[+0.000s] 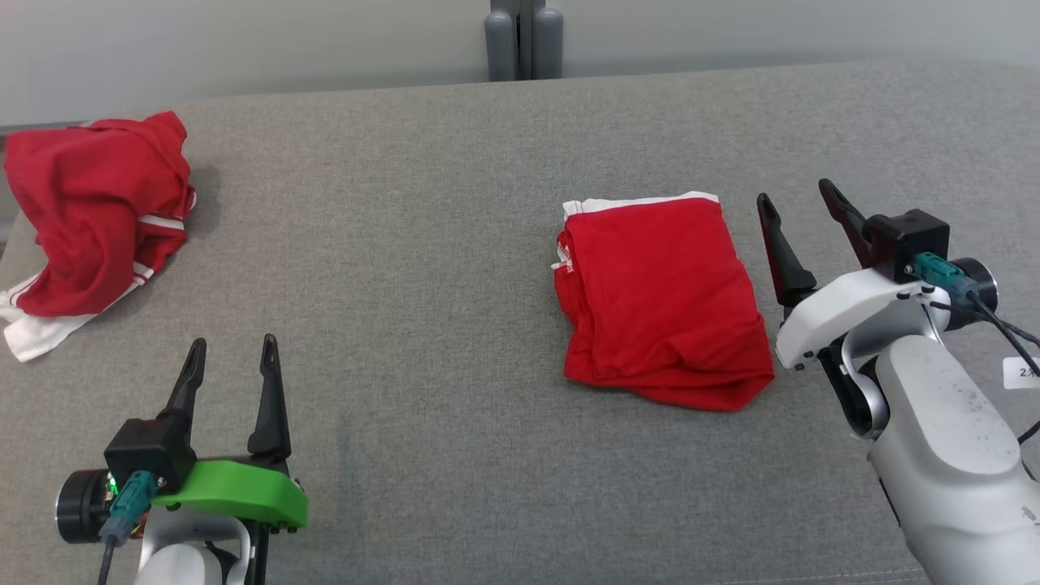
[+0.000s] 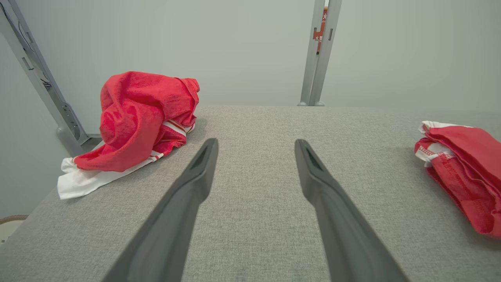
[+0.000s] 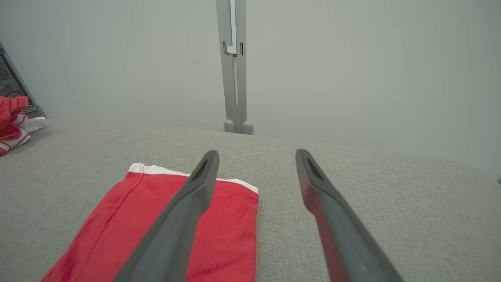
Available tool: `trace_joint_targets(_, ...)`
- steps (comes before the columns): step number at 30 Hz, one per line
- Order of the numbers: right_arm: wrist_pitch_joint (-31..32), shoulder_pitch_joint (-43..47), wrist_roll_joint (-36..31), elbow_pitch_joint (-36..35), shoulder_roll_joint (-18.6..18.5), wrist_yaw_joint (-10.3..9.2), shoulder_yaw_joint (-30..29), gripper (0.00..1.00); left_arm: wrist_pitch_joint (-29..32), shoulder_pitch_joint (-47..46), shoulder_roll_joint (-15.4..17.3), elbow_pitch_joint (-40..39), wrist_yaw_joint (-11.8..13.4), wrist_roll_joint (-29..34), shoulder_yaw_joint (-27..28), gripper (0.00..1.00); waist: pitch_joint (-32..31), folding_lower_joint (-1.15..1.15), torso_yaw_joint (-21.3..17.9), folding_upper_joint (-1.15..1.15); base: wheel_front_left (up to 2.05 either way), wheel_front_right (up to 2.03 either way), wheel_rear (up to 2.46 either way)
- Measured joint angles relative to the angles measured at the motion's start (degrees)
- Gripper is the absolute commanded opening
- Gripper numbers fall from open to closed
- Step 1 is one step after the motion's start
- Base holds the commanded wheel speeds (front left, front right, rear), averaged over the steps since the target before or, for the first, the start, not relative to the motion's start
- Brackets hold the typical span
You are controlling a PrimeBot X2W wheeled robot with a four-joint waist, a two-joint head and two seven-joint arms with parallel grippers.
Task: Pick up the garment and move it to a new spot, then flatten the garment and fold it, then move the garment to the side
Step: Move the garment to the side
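- Head view: the left hand [image 1: 233,343] is hovering low over the bare table [image 1: 422,244], fingers spread wide and gripping nothing. The right hand [image 1: 795,192] is hanging just beside the right edge of the folded garment [image 1: 662,301], equally spread and empty. The crumpled garment [image 1: 93,215] is lying heaped at the far left corner, well apart from both hands.
- The risk, as I am judging it: that heap is sitting right at the table's left edge — a shallow pinch on its white hem could be dragging it off rather than lifting it.
- Left wrist view: the left hand [image 2: 256,141] is pointing at bare table between the crumpled garment [image 2: 137,117] and the folded garment [image 2: 465,168], touching neither. A reach from here may be catching one layer only, leaving the bundle trailing and unrolling.
- Right wrist view: the right hand [image 3: 256,152] is standing released by the folded garment [image 3: 156,227], one finger showing in front of the red cloth — whether it is touching, I cannot tell. A careless sweep could be snagging the top layer and undoing the fold.
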Motion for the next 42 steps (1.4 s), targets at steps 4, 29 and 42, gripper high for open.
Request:
trace_joint_targets(4, -0.1, -2.8, -0.1, 6.1, -0.6, 0.0, 0.8, 1.0, -0.8, -1.8, -0.1, 0.7, -0.2, -0.1, -0.6, 1.0, 2.1, 0.0, 1.0, 0.0, 0.0, 0.0, 0.0)
trace_joint_targets(29, -2.9, -10.4, 7.9, 30.5, 2.3, 0.03, 9.9, 0.0, -4.0, -6.6, -0.4, 5.8, -0.4, -1.1, -2.5, 1.0, 7.3, 0.0, 4.2, 0.0, 0.0, 0.0, 0.0)
trace_joint_targets(42, -2.7, -21.4, 10.0, 26.2, -8.3, 0.02, 21.9, 0.0, -4.1, -10.4, 2.1, 0.5, 0.3, 0.1, -2.9, 1.0, 13.2, 0.0, -1.8, 0.0, 0.0, 0.0, 0.0)
